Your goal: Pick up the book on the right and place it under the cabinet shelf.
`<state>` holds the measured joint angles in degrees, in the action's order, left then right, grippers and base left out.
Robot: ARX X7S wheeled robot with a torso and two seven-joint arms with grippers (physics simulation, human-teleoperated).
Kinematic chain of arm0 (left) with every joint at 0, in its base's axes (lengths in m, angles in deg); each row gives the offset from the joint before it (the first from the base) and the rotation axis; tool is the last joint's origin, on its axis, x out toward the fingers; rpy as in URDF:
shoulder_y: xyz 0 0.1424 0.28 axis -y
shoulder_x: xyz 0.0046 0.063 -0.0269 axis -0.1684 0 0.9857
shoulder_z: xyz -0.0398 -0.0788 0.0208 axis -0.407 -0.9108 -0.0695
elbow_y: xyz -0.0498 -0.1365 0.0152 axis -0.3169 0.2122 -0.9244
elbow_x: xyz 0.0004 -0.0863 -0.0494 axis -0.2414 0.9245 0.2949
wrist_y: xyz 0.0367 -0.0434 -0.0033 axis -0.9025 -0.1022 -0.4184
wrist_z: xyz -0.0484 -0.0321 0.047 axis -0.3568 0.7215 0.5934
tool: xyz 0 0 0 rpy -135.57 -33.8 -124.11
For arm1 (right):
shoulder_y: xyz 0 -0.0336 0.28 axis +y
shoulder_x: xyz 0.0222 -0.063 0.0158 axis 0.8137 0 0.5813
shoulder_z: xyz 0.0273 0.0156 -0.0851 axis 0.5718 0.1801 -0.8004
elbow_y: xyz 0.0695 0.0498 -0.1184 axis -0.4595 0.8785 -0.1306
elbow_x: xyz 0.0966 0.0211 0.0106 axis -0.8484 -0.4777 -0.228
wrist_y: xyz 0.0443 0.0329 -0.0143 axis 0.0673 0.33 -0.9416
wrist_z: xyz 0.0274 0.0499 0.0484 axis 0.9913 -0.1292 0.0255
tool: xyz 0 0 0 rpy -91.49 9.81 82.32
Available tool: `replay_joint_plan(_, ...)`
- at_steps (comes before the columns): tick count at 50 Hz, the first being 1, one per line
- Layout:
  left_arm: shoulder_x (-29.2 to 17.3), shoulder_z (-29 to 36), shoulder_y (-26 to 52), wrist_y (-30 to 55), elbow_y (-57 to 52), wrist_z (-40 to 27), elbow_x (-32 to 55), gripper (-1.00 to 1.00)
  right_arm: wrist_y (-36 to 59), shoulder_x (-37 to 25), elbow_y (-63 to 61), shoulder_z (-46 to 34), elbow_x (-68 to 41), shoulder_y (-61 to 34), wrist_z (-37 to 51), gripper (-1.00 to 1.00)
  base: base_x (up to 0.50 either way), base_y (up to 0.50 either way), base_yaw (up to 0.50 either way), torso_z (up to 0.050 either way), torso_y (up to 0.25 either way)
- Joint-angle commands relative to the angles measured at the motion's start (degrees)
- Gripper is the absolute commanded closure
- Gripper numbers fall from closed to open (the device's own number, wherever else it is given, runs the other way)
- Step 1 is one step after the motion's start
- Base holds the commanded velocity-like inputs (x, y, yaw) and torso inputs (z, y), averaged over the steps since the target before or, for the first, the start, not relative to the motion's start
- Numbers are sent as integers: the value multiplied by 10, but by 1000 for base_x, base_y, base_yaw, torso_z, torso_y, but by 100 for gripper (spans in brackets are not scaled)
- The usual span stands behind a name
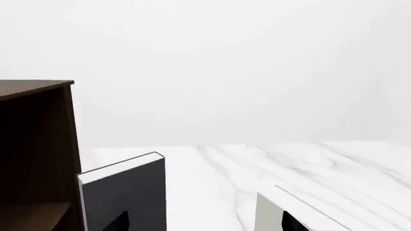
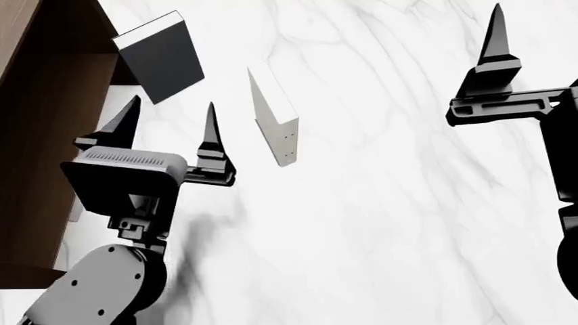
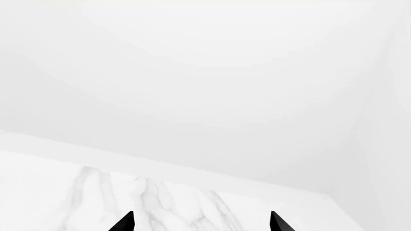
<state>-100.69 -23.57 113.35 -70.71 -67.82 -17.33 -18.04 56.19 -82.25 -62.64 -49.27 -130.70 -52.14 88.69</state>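
The plain whitish-grey book is out of view. The dark brown cabinet shelf fills the left edge and also shows in the left wrist view. My left gripper is open and empty above the table beside the cabinet. In its wrist view, one tip lies over the charcoal book and the other over the white book. My right gripper is at the far right, away from the books. Its wrist view shows the tips wide apart with nothing between them.
A dark charcoal book stands tilted next to the cabinet, also in the left wrist view. A white book with small dark dots on its narrow edge stands right of it. The white marble table spreads to the right.
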Motion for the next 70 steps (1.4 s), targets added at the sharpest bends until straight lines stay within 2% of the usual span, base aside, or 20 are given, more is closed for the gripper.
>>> replay_joint_plan(1, -29, -5, 33, 56, -78, -23, 6, -100, -1, -1, -1, 3, 0, 1, 0, -100, 0, 0, 0, 0, 0)
replay_joint_plan(28, -71, -29, 97, 147, -180, -58, 39, -100, 3, -5, -13, 12, -5, -1, 3, -100, 0, 0, 0, 0, 32)
replay_joint_plan(70, -104, -75, 165, 212, -249, -91, 120, -100, -30, -8, -17, 8, 17, 35, -1, -100, 0, 0, 0, 0, 116)
